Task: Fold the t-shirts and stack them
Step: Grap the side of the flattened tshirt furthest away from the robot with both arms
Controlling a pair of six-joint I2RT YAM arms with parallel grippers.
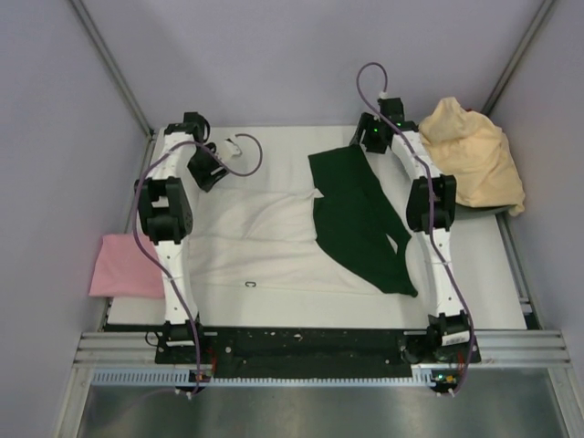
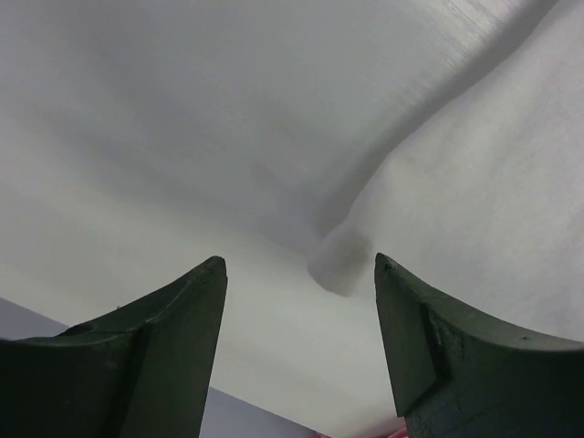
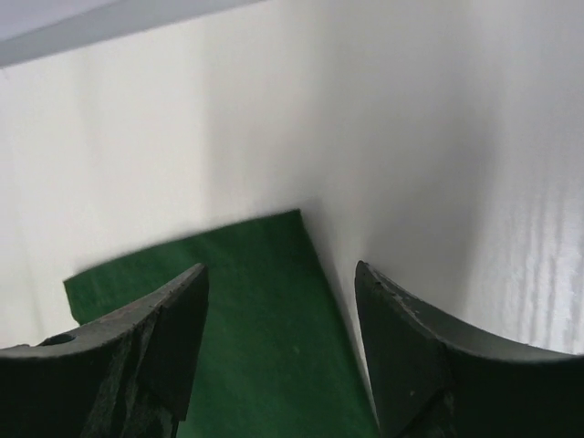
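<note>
Small booth setup: white table (image 1: pixel 283 137) boxed in by pale lavender-grey walls (image 1: pixel 301 55) on the left, back and right, with slanted metal posts (image 1: pixel 109 64) running up the corners. Aluminium rail (image 1: pixel 319 351) along the near edge with both arm bases bolted on, then a dull steel sheet (image 1: pixel 319 411) below that.

Got the white tee (image 1: pixel 255 237) spread over the left and middle of the tabletop, a bit rumpled. To the right of it, the dark green cloth (image 1: pixel 360 219), running from the far middle down toward the near right. Over on the left, the pink tee (image 1: pixel 123 265), sticking out past the table's edge beside the left arm. And the yellow-tan tee (image 1: pixel 474 160) bunched in a heap at the far right corner, just beside the right arm.

As for the left gripper (image 2: pixel 300 263): up by the far left, fingers spread wide, nothing between them, hovering over a soft fold in the white cloth. Same deal with the right gripper (image 3: pixel 280 265): spread wide, holding nothing, parked over the far end of the green cloth, green corner right below it against plain white. Can't tell if either is actually touching fabric.
</note>
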